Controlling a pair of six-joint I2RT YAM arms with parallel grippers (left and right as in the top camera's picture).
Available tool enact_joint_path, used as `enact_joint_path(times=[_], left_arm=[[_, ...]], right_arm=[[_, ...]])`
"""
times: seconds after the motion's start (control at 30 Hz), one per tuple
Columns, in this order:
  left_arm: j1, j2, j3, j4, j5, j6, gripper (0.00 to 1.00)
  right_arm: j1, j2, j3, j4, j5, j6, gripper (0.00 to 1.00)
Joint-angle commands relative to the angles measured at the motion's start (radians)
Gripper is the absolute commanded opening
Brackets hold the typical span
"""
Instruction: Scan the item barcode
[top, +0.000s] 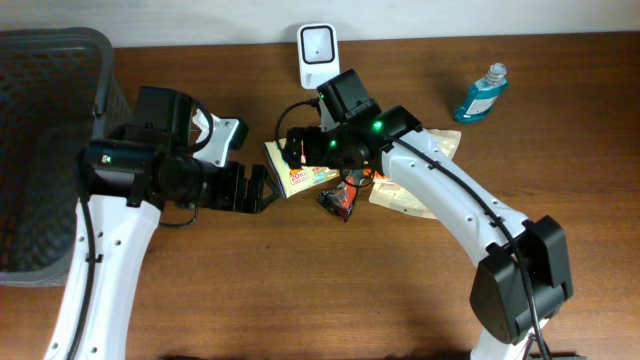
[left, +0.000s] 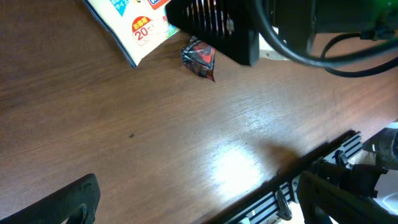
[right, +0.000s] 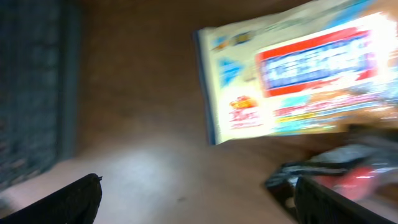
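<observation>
Right gripper (right: 198, 200) released, empty, nearer arm; snack pack (right: 298, 81) lies just ahead on tabletop (right: 155, 155), long axis running finger to finger. Left gripper (top: 267, 190) released too.

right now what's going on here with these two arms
Nothing is picked up yet. The right gripper hangs open by the pale yellow printed snack packet, and the left gripper is open on its other side. A small dark red wrapper lies next to the packet. The white box-shaped scanner stands at the back edge of the table.
</observation>
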Motion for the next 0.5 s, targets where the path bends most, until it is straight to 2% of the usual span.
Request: enact_joint_path(times=[0.0,0.47], left_arm=[[0.003,-0.004,0.010,-0.001,0.013,-0.006,0.99],[0.003,-0.004,0.010,-0.001,0.013,-0.006,0.99]], right_arm=[[0.000,0.009,-0.005,0.003,0.187,-0.003,0.99],[-0.036,0.009,-0.005,-0.119,0.186,-0.003,0.99]])
